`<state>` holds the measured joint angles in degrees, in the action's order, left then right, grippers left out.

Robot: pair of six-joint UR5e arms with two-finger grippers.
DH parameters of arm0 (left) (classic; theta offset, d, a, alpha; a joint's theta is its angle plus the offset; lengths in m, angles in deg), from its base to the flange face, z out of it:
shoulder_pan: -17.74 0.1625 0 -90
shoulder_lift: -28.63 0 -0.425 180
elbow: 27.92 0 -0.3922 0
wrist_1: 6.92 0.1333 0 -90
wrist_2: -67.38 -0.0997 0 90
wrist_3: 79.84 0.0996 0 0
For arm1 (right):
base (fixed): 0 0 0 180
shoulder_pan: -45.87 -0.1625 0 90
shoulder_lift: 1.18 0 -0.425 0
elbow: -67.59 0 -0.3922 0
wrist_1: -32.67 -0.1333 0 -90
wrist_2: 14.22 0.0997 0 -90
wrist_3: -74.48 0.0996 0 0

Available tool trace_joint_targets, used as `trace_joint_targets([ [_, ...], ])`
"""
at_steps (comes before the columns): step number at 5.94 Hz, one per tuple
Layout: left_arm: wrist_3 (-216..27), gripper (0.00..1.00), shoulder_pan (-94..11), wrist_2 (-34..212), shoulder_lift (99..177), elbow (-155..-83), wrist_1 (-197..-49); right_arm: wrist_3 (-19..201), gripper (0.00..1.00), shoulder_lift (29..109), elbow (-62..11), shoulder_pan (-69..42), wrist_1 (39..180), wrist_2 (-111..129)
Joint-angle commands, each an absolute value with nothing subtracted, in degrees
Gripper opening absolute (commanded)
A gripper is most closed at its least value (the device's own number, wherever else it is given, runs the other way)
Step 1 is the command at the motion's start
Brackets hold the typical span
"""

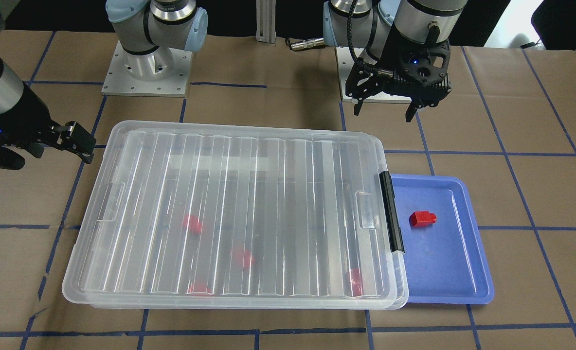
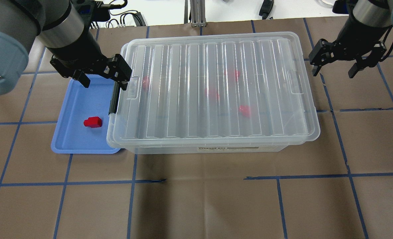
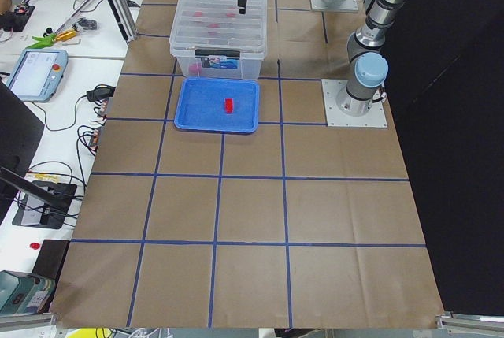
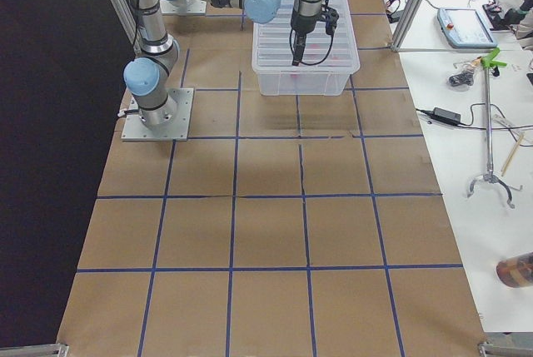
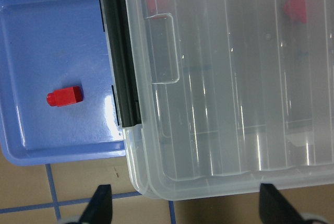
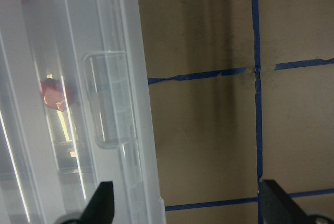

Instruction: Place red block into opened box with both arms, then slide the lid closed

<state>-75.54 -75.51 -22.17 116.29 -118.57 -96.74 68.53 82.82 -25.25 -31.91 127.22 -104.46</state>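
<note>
The clear box [image 2: 216,149] stands mid-table with the ribbed lid [image 2: 183,99] lying over almost all of it. Several red blocks [image 2: 245,110] show blurred through the lid. One more red block [image 2: 93,122] lies on the blue tray [image 2: 73,142] beside the box's black clip [image 2: 114,99]. My left gripper [image 2: 104,81] hangs open and empty over the tray's far end, next to the clip. Out past the box's other short end, my right gripper [image 2: 333,73] is open too and holds nothing. The left wrist view shows the tray's red block [image 5: 64,97] and the clip [image 5: 121,57].
Brown paper with blue tape lines covers the table [image 2: 196,199]. Both arm bases [image 1: 147,68] stand behind the box. Benches with tools, cables and a tablet [image 3: 35,74] line the operators' side, beyond the paper.
</note>
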Motion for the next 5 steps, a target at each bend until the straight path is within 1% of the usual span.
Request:
trace_joint_targets([
  [1,-75.54,0.98,-75.51,-22.18,116.26,-118.62,-96.74,67.97,1.0,82.66,-33.27,-31.47,136.85,-104.4],
  [2,-75.54,0.98,-75.51,-22.18,116.26,-118.71,-96.74,68.41,1.0,82.75,-35.83,-31.47,138.03,-104.31],
  [5,-75.54,0.98,-75.51,-22.18,116.26,-118.71,-96.65,62.21,1.0,82.14,-36.21,-30.25,141.01,-105.88],
])
